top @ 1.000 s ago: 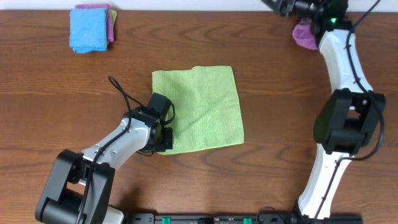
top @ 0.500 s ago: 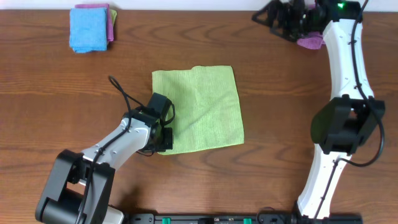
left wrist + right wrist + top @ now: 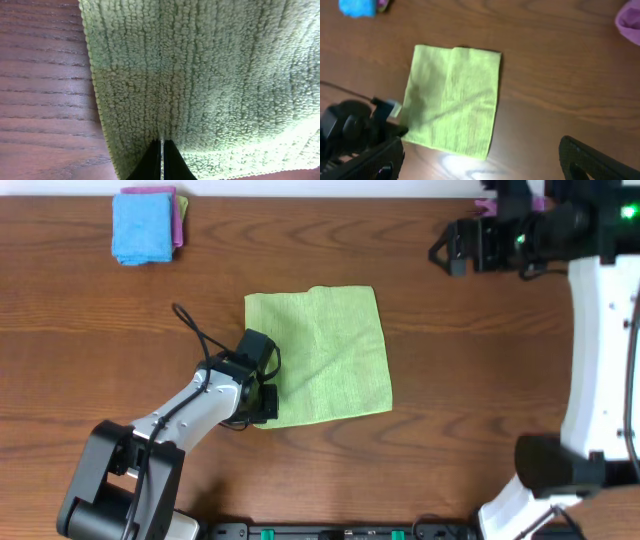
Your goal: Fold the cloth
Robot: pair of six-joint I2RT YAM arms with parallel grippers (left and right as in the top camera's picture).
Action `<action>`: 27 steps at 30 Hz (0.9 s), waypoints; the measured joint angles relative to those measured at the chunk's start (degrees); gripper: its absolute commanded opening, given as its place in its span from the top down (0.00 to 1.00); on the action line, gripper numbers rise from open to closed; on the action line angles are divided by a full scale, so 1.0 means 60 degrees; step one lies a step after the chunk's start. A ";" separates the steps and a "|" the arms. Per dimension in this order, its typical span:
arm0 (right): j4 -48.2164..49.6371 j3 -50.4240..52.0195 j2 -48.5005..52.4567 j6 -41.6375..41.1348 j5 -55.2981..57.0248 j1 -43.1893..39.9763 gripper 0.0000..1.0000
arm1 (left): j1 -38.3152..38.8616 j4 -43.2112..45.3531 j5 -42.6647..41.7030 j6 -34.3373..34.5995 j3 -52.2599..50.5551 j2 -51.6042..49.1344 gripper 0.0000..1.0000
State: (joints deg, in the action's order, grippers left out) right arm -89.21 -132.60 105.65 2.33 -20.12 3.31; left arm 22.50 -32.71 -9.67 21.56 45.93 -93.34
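Note:
A light green cloth (image 3: 320, 355) lies flat in the middle of the wooden table. My left gripper (image 3: 262, 402) sits low at its near left corner. In the left wrist view the cloth (image 3: 200, 75) fills the frame and the left gripper (image 3: 161, 150) has its two black fingers pressed together on the cloth's edge. My right gripper (image 3: 445, 252) hangs open and empty above the table's back right, away from the cloth. In the right wrist view the cloth (image 3: 452, 100) lies ahead and the right gripper (image 3: 482, 160) has its fingers wide apart.
A folded blue cloth (image 3: 145, 225) on a pink one lies at the back left corner. A purple cloth (image 3: 630, 17) lies at the back right. The left arm's black cable (image 3: 190, 325) loops over the table left of the green cloth.
My right arm has swung away from the purple cloth at the back edge, and its gripper has come forward over the table. The left arm and the green cloth have not moved.

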 measured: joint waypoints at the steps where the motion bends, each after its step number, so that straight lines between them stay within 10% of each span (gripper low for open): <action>1: 0.0044 0.0324 -0.0226 -0.0033 0.0204 0.0197 0.01 | -0.0004 0.0015 -0.0007 0.0018 0.0000 0.0000 0.94; 15: 0.4415 1.1078 -0.7530 -0.0517 0.0984 0.0907 0.01 | -0.0055 0.0142 -0.0175 0.0120 -0.0040 0.0018 0.94; 27: 0.7996 1.6258 -0.6127 -0.1814 -0.0619 0.0907 0.17 | -0.0091 0.0138 -0.0637 0.0117 -0.0047 0.0018 0.94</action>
State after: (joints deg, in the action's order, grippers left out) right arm -41.23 -35.05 68.88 -8.56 -23.83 8.75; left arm 21.96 -31.88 -13.50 22.26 45.65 -93.23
